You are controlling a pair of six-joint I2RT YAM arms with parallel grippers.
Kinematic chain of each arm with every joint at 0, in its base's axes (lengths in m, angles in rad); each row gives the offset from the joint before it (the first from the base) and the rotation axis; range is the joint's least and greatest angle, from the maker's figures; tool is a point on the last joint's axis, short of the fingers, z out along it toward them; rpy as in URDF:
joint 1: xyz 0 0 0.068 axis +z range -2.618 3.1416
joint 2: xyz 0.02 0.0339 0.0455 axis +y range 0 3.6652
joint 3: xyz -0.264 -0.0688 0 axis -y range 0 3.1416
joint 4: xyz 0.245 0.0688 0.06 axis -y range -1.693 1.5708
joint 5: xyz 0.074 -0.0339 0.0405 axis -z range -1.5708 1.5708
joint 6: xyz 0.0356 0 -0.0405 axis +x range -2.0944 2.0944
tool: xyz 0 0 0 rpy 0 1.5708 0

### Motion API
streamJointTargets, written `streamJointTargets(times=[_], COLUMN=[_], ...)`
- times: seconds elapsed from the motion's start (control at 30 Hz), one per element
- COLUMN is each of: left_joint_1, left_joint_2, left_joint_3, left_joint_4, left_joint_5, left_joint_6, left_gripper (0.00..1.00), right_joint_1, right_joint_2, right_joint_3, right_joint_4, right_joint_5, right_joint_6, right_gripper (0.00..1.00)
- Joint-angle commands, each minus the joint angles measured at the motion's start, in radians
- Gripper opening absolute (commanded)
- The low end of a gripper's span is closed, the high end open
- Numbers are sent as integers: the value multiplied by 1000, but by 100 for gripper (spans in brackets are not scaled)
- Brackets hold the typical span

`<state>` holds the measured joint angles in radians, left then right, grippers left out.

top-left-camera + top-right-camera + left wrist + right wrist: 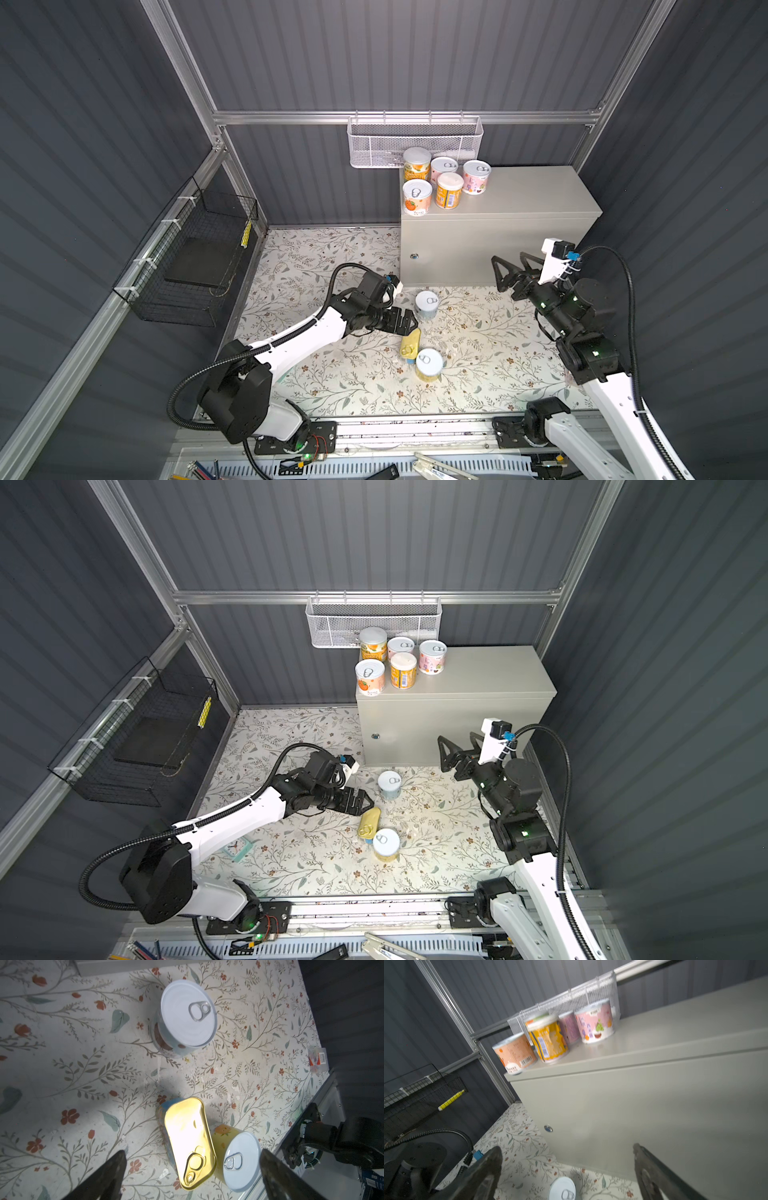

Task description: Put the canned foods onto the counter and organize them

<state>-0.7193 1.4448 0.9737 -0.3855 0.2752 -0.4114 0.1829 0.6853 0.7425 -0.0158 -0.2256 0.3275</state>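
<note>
At the left end of the worktop (532, 191) stood five cans (449, 190), upright and bunched close, the front one at the front left corner. Three more tins were down on the floral sheet (316, 257) below: a blue can (427, 304) upright just before the worktop's front face, and, nearer the sheet's front edge, an oblong tin (410, 343), gold top up, against a yellow can (429, 364) that stood upright beside it.

The left pincer (409, 325) hung low over the middle of the sheet, jaws wide and holding nothing. Its tip was at the oblong tin's far end in both top views; whether it touched could not be told. In the left wrist view the oblong tin and the yellow can lay between the two fingers (116, 1169), and the blue can stood well ahead.

The right pincer (508, 258) was also wide and empty, raised before the right part of the worktop's front face, clear of every can. The blue can lay below it, toward the sheet's middle; the five cans stood well apart from it, at the worktop's other end.
</note>
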Motion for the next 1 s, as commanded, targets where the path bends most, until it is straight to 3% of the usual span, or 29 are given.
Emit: streamJointTargets(times=[0.0, 0.17, 0.4, 0.53, 0.7, 0.97], left_joint_1=[-20, -32, -32, -32, -31, -16], left_joint_2=[-1, -42, -34, -42, -63, -210], left_joint_3=[-16, -57, -83, -107, -124, -248], left_joint_4=[-57, -95, -113, -85, -114, -72], left_joint_5=[-28, -55, -88, -95, -217, -344], left_joint_6=[-29, -50, -62, -76, -121, -195], left_gripper=[100, 100, 100, 100, 100, 100], right_joint_1=[3, 5, 67, 227, 452, 748], right_joint_2=[-54, -53, -93, -124, -108, 168], right_joint_3=[-56, -103, -138, -148, -198, -113], right_joint_4=[-38, -89, -211, -297, -301, -330], right_joint_5=[-27, -93, -23, 122, 269, 483], right_joint_6=[54, 94, 104, 134, 248, 320], right_gripper=[99, 99, 99, 99, 99, 99])
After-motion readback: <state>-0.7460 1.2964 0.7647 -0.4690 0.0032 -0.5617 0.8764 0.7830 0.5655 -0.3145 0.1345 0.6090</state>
